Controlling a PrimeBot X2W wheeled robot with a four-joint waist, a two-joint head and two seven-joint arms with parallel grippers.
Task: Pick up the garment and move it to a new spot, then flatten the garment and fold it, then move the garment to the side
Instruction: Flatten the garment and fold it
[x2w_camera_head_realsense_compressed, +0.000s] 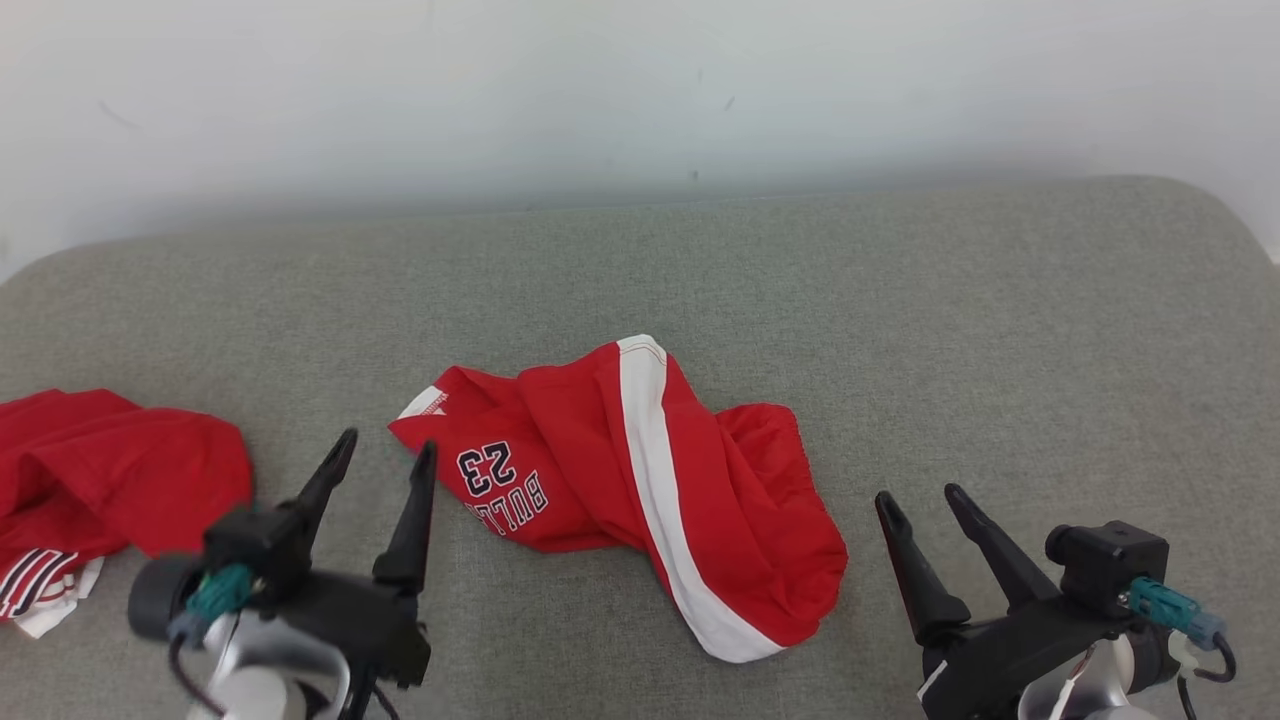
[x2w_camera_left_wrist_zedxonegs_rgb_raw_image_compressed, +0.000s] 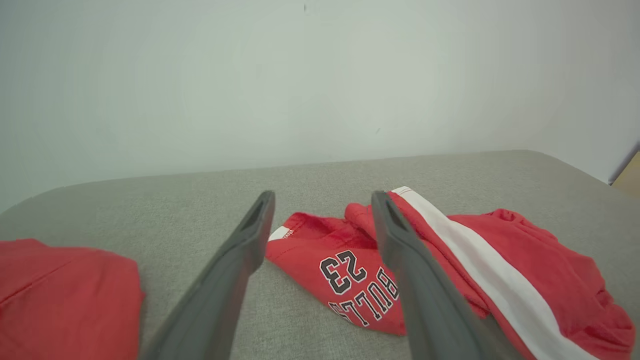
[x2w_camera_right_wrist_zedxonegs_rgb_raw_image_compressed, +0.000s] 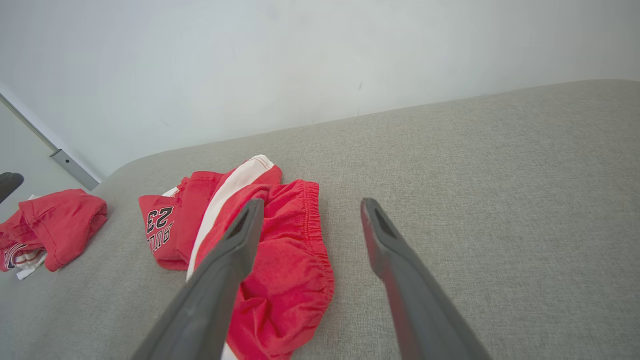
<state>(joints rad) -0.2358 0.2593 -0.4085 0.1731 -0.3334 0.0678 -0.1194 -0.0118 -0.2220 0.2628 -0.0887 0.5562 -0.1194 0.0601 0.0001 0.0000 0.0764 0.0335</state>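
Left gripper (x2w_camera_head_realsense_compressed: 388, 440) splayed wide, empty; right gripper (x2w_camera_head_realsense_compressed: 917, 494) likewise. Between both, crumpled red garment (x2w_camera_head_realsense_compressed: 600, 450) on grey cushion (x2w_camera_head_realsense_compressed: 1000, 350); second red garment (x2w_camera_head_realsense_compressed: 120, 460) outboard of left.

Grey cloth-covered tabletop (x2w_camera_head_realsense_compressed: 1010, 330): right half bare, wide passage from the right pincer (x2w_camera_head_realsense_compressed: 918, 495) up to the far edge. Middle: crumpled red shorts (x2w_camera_head_realsense_compressed: 640, 480), a low heap, lying between the two pincers. A bare strip runs between the shorts and a second red garment (x2w_camera_head_realsense_compressed: 100, 470) at the left edge; the left pincer (x2w_camera_head_realsense_compressed: 385, 445) sits at the near end of that strip, jaws apart. A pale wall (x2w_camera_head_realsense_compressed: 640, 90) closes the far side.
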